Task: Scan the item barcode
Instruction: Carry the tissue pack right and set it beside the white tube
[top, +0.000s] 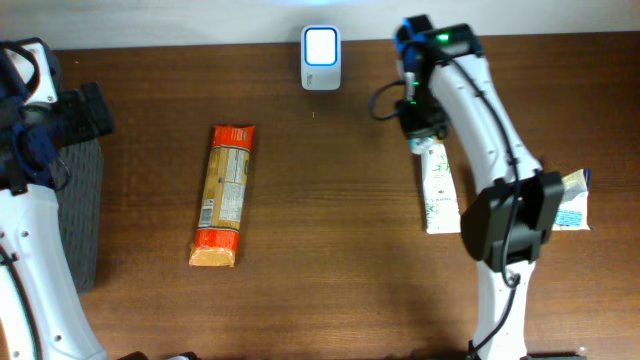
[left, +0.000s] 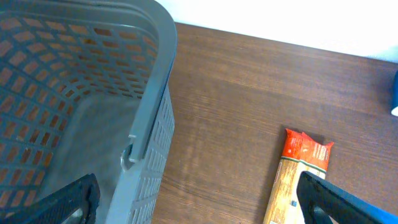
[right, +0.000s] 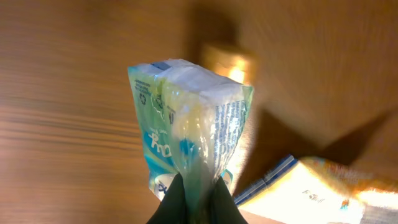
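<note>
Now, right jaws pinching green-white packet, print blurred, left jaws spread by grey basket

A mock shop checkout: scanner, grey basket, pasta packet on wooden table.

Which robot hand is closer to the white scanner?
Right. The right gripper, shut on the green packet, is a short way to one side of the white scanner; the left gripper is open, far off by the grey basket.
</note>
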